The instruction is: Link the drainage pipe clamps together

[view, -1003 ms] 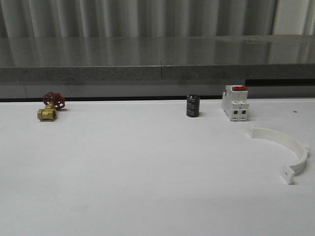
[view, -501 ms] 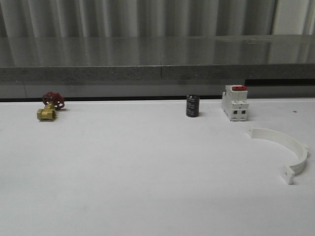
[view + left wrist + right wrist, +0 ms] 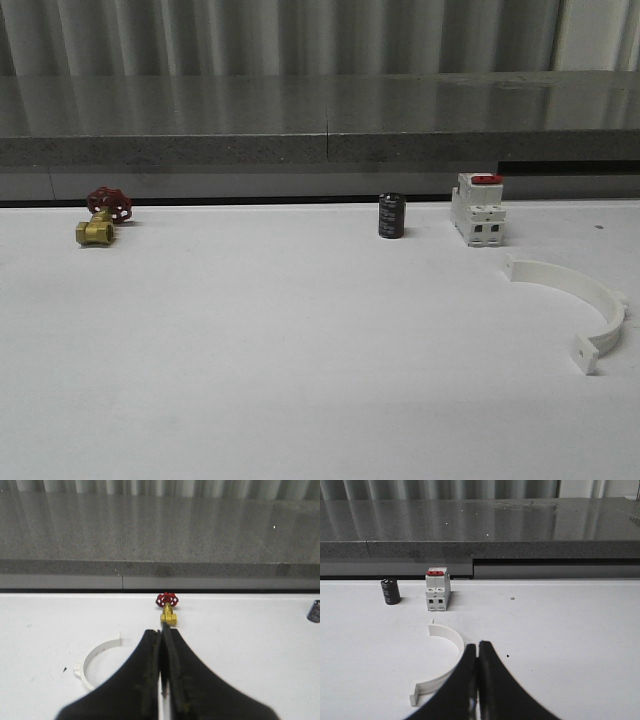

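One white half-ring clamp (image 3: pixel 585 300) lies flat on the table's right side, its open side facing left; the right wrist view shows this clamp (image 3: pixel 451 642) partly behind my right gripper (image 3: pixel 478 647), which is shut with nothing in it. Another white half-ring clamp (image 3: pixel 95 661) appears in the left wrist view, lying on the table beside my left gripper (image 3: pixel 162 632). That gripper is shut and empty too, and its black fingers (image 3: pixel 145 680) hide part of the clamp.
A brass valve with a red handwheel (image 3: pixel 103 217) sits at the back left. A black cylinder (image 3: pixel 391 215) and a white block with a red top (image 3: pixel 478 208) stand at the back right, near the right clamp. A grey ledge (image 3: pixel 320 150) runs behind the table.
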Action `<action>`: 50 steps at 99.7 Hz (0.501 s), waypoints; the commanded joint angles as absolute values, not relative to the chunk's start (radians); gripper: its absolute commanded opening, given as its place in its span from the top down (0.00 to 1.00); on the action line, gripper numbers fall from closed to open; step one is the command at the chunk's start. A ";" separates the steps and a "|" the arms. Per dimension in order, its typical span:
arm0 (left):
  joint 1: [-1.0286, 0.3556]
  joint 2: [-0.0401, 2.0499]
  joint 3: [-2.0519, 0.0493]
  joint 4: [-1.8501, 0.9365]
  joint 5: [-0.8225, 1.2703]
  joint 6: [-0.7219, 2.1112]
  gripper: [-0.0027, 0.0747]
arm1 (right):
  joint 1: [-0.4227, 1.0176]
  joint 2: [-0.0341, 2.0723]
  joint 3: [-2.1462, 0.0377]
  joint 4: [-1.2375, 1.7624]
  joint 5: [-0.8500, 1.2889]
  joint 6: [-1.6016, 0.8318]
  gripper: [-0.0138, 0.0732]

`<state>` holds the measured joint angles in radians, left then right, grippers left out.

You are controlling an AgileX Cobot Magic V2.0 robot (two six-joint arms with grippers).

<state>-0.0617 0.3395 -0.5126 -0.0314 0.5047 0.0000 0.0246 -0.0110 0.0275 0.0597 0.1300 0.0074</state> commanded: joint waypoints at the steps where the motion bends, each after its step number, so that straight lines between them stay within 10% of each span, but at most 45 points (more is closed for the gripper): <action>1: -0.070 0.436 -0.630 -0.044 0.529 0.000 0.99 | 0.019 -0.030 0.011 0.058 0.040 0.000 0.92; 50: -0.070 0.632 -0.685 -0.044 0.590 0.000 0.98 | 0.019 -0.030 0.011 0.058 0.040 0.000 0.92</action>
